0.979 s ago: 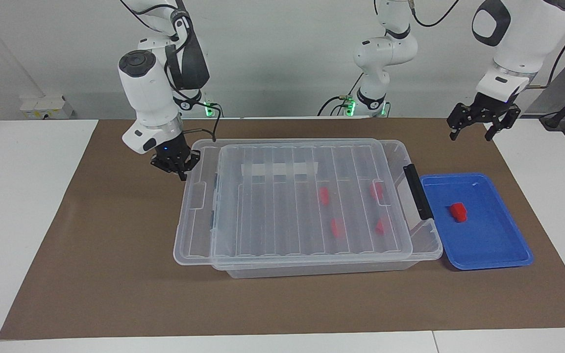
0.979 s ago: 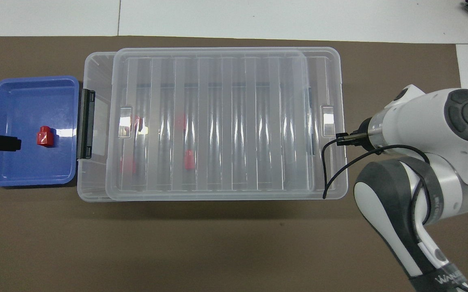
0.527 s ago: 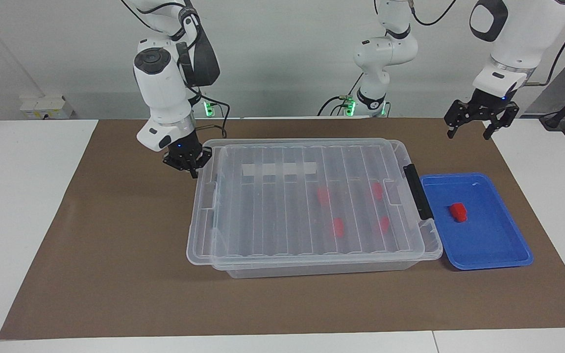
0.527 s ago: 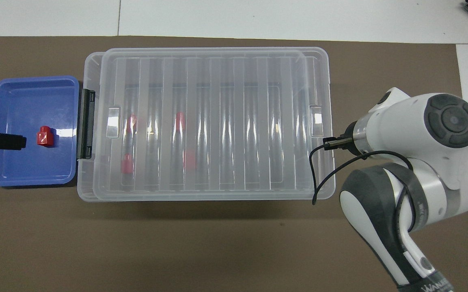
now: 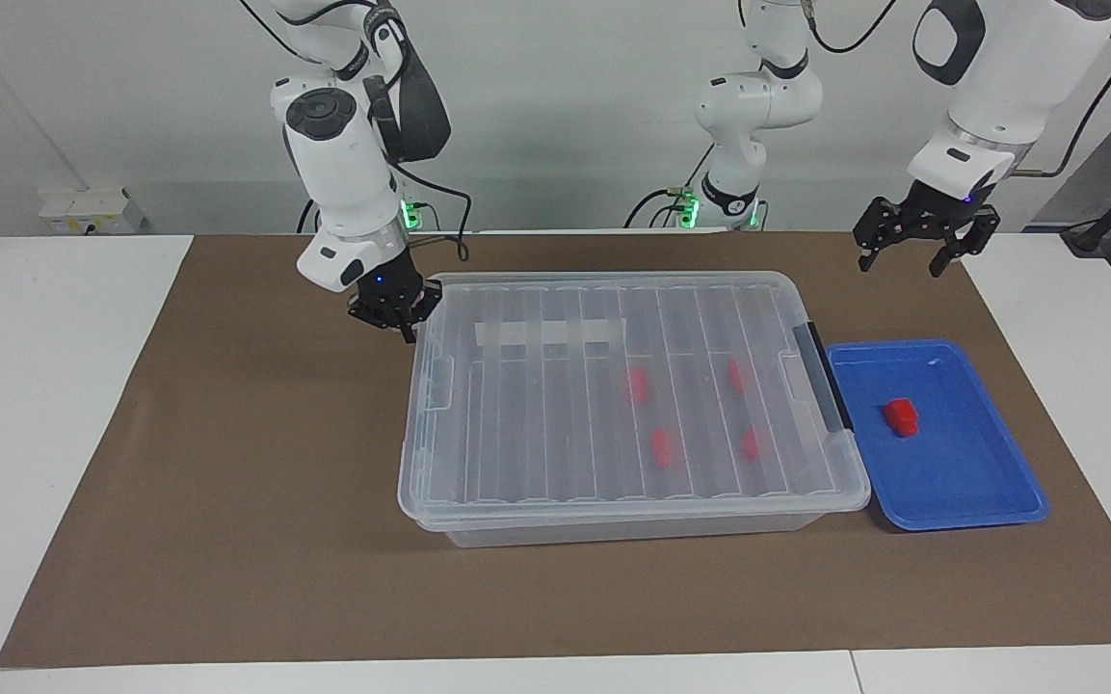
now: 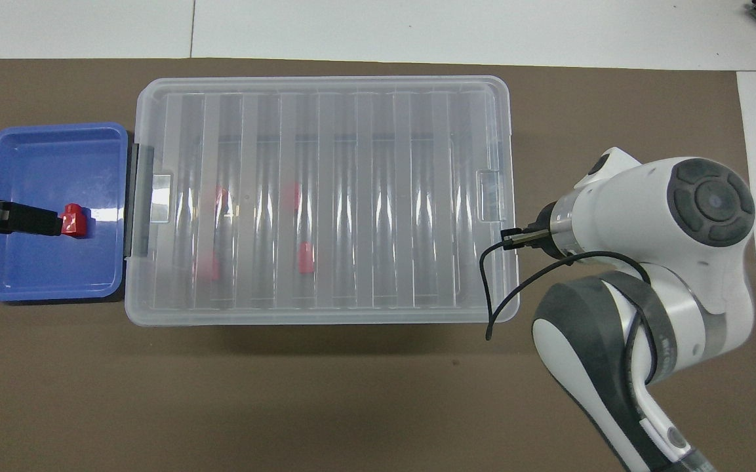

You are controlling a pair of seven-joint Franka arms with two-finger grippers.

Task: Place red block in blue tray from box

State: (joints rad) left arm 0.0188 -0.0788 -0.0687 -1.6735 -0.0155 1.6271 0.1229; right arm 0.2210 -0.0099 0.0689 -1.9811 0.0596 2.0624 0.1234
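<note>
- Red block [image 5: 900,416]: small bright-red plastic piece, slightly oblong w/ a little raised stub on one end, glossy; lies flat on the floor of the shallow bright-blue plastic tray [image 5: 989,482], roughly mid-tray, a bit toward the rim nearest the box.
- Blue tray: rectangular, rounded corners, raised rim; sits on the brown mat [image 5: 227,540] at the left arm's end of the bench, just beside the box's black handle bar [image 5: 827,376].
- Large clear plastic box [image 5: 632,525]: mid-bench, ribbed clear lid [image 5: 555,424] resting squarely on top, pale light reflection [image 5: 541,333] on the lid near the edge closest to the robots.
- Four more red blocks [image 5: 639,386] visible thru the lid, inside the box, all in the half toward the handle bar; same look as the one in the tray.
- Right gripper [image 5: 405,328]: fingertips together, holding the lid's rim; at about the middle of the lid's short edge, at the right arm's end of the box.
- Left gripper [image 5: 903,258]: fingers spread apart, empty; raised over the tray.
</note>
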